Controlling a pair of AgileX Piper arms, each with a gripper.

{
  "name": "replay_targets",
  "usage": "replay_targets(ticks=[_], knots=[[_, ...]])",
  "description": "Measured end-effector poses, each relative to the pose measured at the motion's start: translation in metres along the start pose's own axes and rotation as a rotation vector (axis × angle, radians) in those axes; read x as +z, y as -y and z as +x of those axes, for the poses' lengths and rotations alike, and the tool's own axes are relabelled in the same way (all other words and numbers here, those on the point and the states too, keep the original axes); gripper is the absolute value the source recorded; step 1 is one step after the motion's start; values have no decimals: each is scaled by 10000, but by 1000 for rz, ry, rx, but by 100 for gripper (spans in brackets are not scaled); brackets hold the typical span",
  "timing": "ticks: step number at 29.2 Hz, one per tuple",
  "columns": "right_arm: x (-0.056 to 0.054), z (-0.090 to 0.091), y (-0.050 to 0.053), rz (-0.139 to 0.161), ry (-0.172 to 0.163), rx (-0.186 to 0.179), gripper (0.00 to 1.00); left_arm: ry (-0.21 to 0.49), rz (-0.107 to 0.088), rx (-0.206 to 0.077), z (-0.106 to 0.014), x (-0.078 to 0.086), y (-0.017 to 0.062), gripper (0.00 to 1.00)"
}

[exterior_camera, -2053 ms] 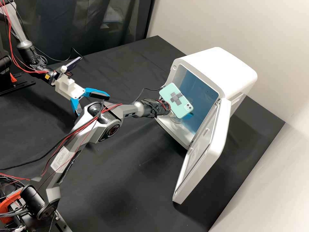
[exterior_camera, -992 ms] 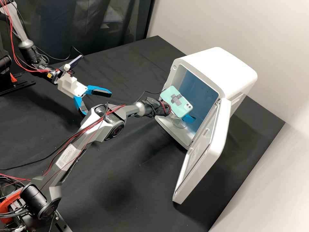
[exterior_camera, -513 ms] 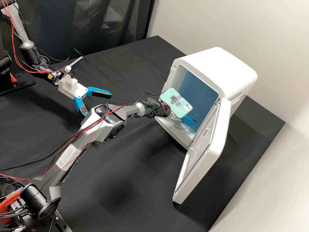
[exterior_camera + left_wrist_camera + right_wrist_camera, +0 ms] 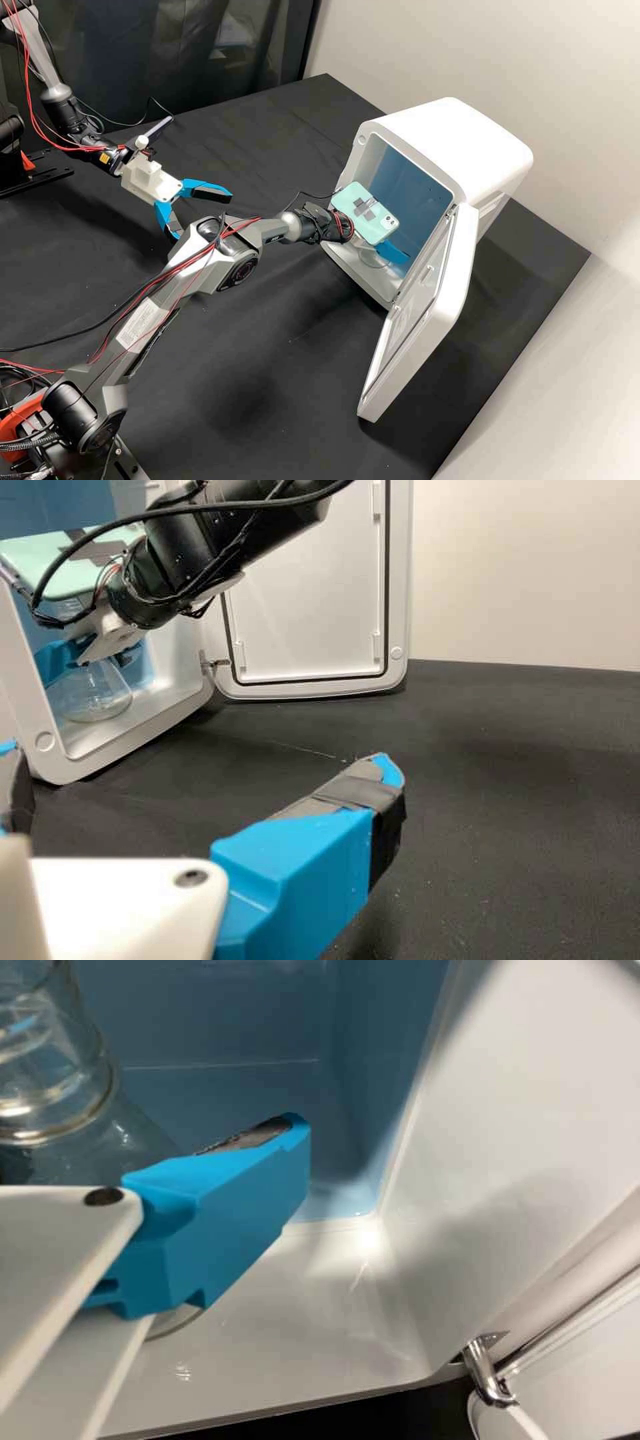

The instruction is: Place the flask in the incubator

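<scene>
Right gripper has sunk lower into the incubator and let its fingers spread.

Its blue fingers stand released beside the clear conical flask, which sits upright on the chamber's white floor. Left gripper hangs with fingers apart over the bench, well clear of the open door.

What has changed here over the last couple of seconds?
The right gripper dipped a little lower inside the incubator and opened. A blue finger now sticks out beside the flask, which stands on the incubator floor, apparently let go. The left gripper shifted slightly toward the incubator and hangs open over the bench. The incubator and its open door stayed put.
</scene>
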Motion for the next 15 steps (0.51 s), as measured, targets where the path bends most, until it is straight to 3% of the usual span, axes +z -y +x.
replay_targets(ticks=[15], knots=[[7,1,6,-12,-2,3,100,0,0,0,0,0,0,100]])
